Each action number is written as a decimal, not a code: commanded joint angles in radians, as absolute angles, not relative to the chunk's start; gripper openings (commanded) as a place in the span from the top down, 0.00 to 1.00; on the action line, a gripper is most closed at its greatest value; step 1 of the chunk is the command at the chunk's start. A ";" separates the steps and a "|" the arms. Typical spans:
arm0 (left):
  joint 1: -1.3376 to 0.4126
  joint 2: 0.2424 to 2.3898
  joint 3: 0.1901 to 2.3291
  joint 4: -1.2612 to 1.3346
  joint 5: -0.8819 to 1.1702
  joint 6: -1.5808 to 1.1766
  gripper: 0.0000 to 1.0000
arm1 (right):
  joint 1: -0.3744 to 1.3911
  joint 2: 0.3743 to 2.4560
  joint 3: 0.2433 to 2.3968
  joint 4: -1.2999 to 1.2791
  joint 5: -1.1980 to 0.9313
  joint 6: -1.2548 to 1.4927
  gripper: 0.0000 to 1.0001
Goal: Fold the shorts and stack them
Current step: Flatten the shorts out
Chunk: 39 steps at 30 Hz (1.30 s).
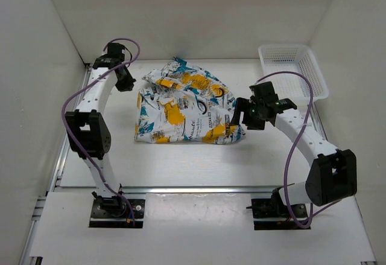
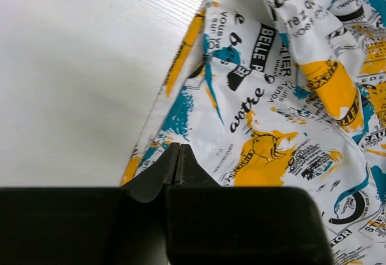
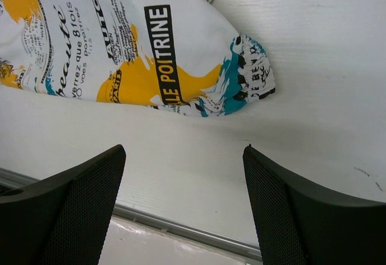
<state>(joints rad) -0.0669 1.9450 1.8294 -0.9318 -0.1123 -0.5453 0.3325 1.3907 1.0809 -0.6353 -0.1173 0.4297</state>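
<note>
Shorts (image 1: 184,105) on table (image 1: 181,168) between left pincer (image 1: 126,83) and right pincer (image 1: 236,117); basket (image 1: 313,72) far right.

The shorts (image 1: 187,111) are white, crowded with yellow-orange patches, teal-blue brush strokes and black lettering. Some black bands carry pale capitals. The surface (image 1: 181,162) is white with a faint wood grain. The basket (image 1: 283,48) is white mesh. The left tool (image 2: 178,163) is plain black. The right tool (image 3: 184,156) is black, its fingers finely dotted. Purple cables (image 1: 71,105) trail along the arms (image 1: 99,93), which are white with black joints.
</note>
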 commanded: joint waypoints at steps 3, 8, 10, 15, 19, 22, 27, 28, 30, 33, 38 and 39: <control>-0.061 1.956 1.743 -0.902 -0.147 -0.546 0.90 | 0.334 1.361 1.055 -0.635 -0.098 0.416 0.17; -0.061 2.162 1.917 -0.893 -0.065 -0.534 0.73 | 0.334 1.342 1.055 -0.635 -0.098 0.416 0.17; -0.061 2.216 1.962 -0.893 -0.064 -0.534 0.65 | 0.334 1.342 1.065 -0.635 -0.098 0.416 0.17; -0.061 2.330 2.063 -0.893 -0.064 -0.525 0.57 | 0.334 1.342 1.065 -0.653 -0.089 0.416 0.17; -0.061 2.361 2.098 -0.893 -0.055 -0.514 0.59 | 0.334 1.353 1.065 -0.653 -0.089 0.416 0.17; -0.061 2.361 2.098 -0.893 -0.055 -0.514 0.65 | 0.334 1.364 1.083 -0.653 -0.089 0.416 0.17; -0.061 2.329 2.057 -0.893 -0.075 -0.523 0.68 | 0.334 1.374 1.083 -0.653 -0.089 0.416 0.17; -0.061 2.329 2.057 -0.893 -0.075 -0.514 0.65 | 0.334 1.374 1.083 -0.653 -0.089 0.416 0.17; -0.061 2.358 2.088 -0.893 -0.061 -0.502 0.58 | 0.334 1.384 1.083 -0.653 -0.089 0.416 0.17; -0.061 2.398 2.109 -0.893 -0.014 -0.492 0.51 | 0.334 1.384 1.083 -0.653 -0.089 0.416 0.17; -0.071 2.416 2.120 -0.893 -0.014 -0.492 0.59 | 0.334 1.384 1.083 -0.653 -0.089 0.416 0.17; -0.071 2.416 2.132 -0.893 -0.014 -0.492 0.61 | 0.334 1.384 1.083 -0.653 -0.089 0.416 0.17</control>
<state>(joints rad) -0.0620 2.4184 2.0945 -0.8909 -0.0357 -0.5014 0.3325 1.3827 1.0618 -0.6498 -0.0994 0.4297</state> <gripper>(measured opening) 0.402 0.833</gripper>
